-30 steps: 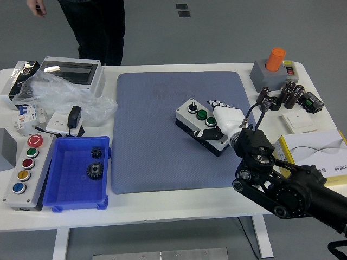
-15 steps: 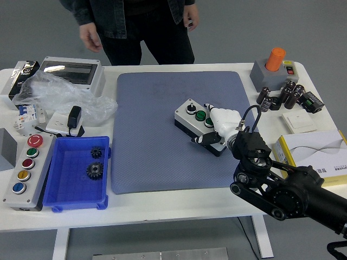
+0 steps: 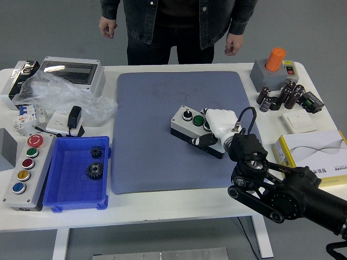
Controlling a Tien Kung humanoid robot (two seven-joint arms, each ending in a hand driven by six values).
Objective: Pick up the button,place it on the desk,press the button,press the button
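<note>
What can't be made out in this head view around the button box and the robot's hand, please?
- Button box: its right end is covered by the right hand, so any buttons there are hidden.
- Right hand: whether a finger actually presses a button is hidden.
- Left arm: out of frame.
- Person: cut off above the chest by the top edge.

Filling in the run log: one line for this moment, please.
right hand: on button box, grip unclear | box: on mat | left arm: not in view | person: far side, hands down
</note>
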